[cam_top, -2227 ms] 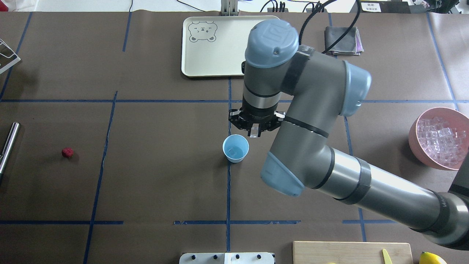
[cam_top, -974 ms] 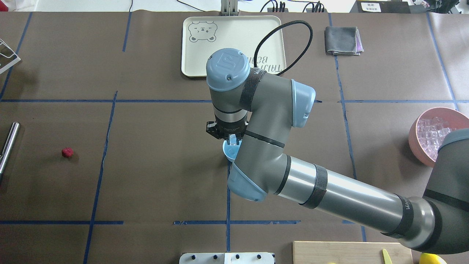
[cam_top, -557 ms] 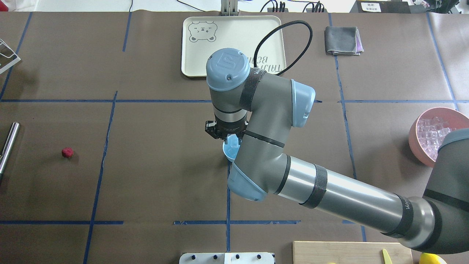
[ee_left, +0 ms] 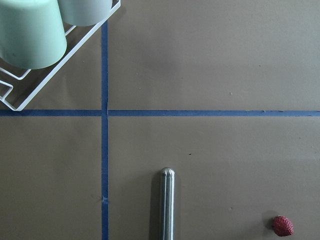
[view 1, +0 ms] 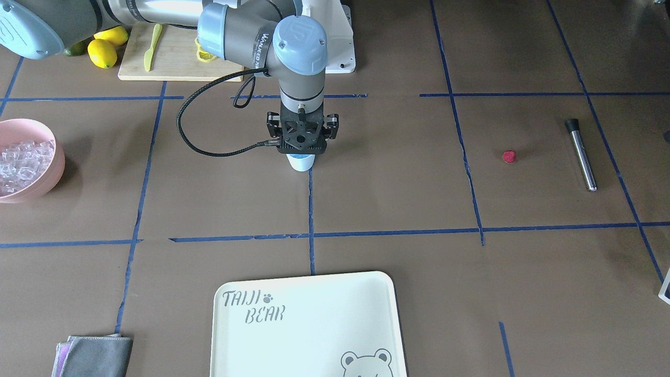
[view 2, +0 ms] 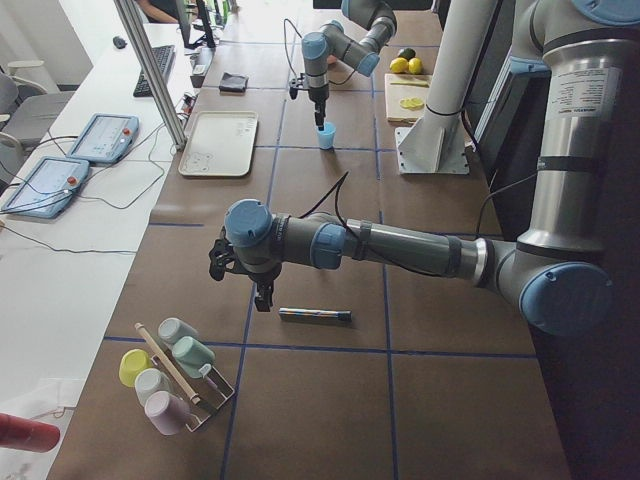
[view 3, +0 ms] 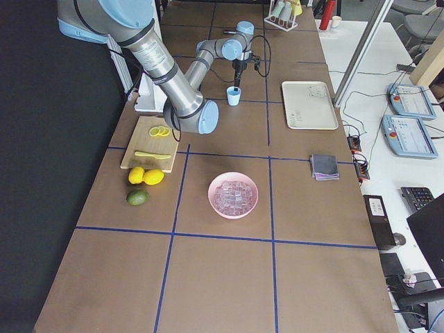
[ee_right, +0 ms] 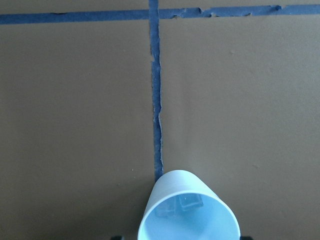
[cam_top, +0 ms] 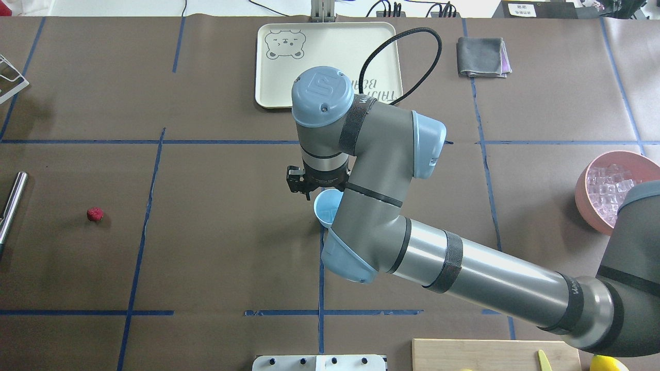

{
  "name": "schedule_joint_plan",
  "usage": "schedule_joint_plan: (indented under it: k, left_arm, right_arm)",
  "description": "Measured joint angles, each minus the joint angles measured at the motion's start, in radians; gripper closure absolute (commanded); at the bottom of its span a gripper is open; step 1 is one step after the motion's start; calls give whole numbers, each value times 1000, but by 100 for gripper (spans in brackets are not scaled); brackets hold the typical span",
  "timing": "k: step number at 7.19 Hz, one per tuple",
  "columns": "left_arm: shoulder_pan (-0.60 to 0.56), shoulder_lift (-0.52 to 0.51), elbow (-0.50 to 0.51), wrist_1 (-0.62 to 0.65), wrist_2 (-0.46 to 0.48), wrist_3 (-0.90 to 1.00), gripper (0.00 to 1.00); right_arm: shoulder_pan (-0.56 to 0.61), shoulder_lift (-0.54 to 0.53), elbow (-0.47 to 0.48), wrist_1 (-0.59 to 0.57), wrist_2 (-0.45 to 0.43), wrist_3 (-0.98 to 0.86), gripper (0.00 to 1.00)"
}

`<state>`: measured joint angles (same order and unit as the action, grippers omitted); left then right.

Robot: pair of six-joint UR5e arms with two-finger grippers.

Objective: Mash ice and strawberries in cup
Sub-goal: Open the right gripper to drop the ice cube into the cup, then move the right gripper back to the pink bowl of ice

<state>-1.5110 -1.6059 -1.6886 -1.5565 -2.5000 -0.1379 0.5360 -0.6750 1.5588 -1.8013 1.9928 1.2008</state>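
The fingers of the right gripper (view 1: pixel 302 148) point straight down just above the small pale blue plastic cup (cam_top: pixel 324 208). From the front their black housing hides the tips, but they stand well apart. The wrist camera looks into the cup, where clear ice cubes (ee_right: pixel 190 202) lie at the bottom. The cup stands on a blue tape line, midway between the near and far edges of the brown tabletop (cam_top: pixel 221 247).

The left gripper (view 2: pixel 262 292) shows only in the side view, hovering close to the steel rod (view 2: pixel 315 315) toward the tabletop's left end. I cannot tell the spread of its fingers. The small red strawberry (cam_top: pixel 95 214) lies alone between rod and cup, with open tabletop all round.

A heap of ice (view 1: pixel 23 154) fills the pink bowl (cam_top: pixel 585 206) out toward the right end, half covered by the arm overhead. A cream bear-printed tray (cam_top: pixel 289 82) and a folded grey cloth (cam_top: pixel 482 56) lie along the far edge.
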Motion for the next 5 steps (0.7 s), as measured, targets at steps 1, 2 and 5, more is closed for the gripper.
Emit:
schedule_joint_plan:
  k: [1,2,5]
  left_arm:
    - [1,-4,0,1,1,-1,0]
    - [2,-6,0,2,1,-2,0]
    - [3,-10,-5,3,0,-3,0]
  right_arm:
    - [25,-7,45,-18,5,-1,1]
    - [68,-34,121,-52,10,-6,1]
    - [251,-302,442,-82,31,-123,1]
